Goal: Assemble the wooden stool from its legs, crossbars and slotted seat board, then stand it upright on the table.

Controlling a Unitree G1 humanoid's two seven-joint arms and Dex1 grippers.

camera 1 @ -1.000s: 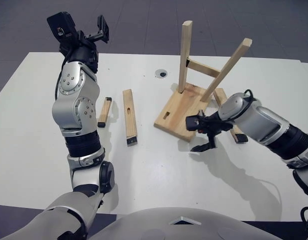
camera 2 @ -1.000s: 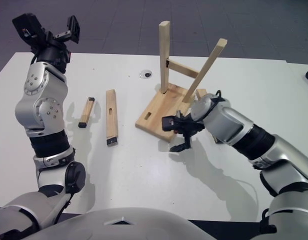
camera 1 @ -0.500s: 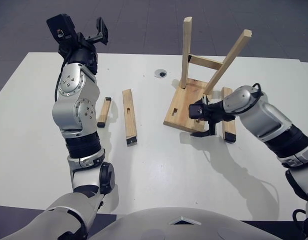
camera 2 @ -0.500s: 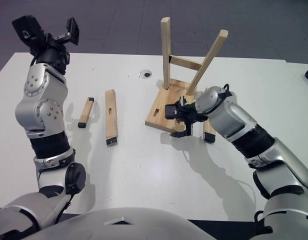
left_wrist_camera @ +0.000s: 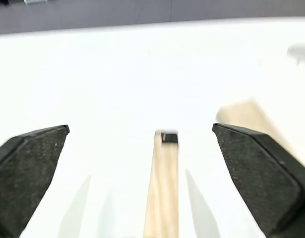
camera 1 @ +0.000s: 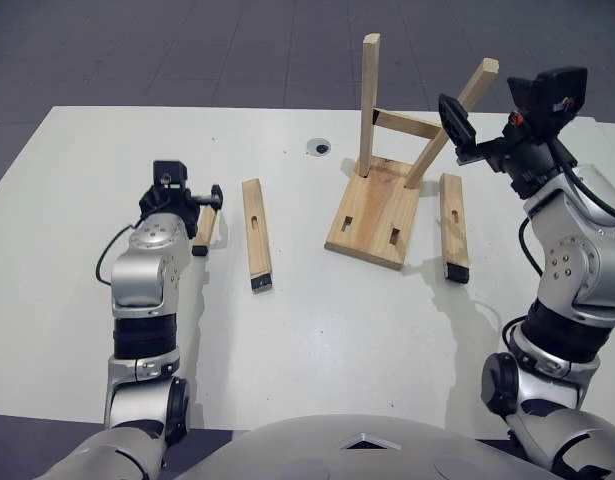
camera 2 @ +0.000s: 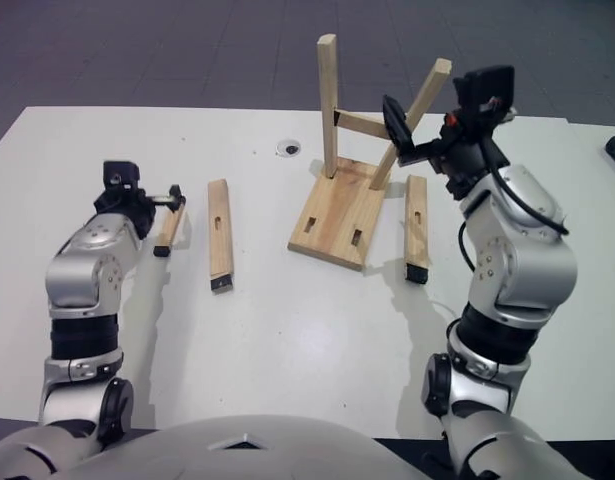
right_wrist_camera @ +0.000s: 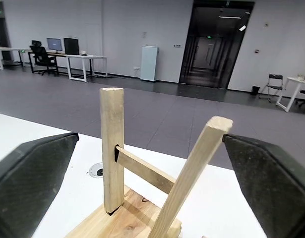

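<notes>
The slotted seat board lies flat on the white table with an upright leg and a tilted leg standing in it, joined by a crossbar. One loose leg lies right of the board, another left of it. A short crossbar lies farther left. My left gripper is low over the table, open, with the short crossbar between its fingers untouched. My right gripper is raised, open, beside the tilted leg's top.
A round cable hole sits in the table behind the parts. The table's front half is bare white surface. An open room with desks and chairs lies behind the table in the right wrist view.
My left arm came down from high up to the table at the short crossbar. My right arm left the seat board's front edge and rose beside the tilted leg. The board has shifted right.
</notes>
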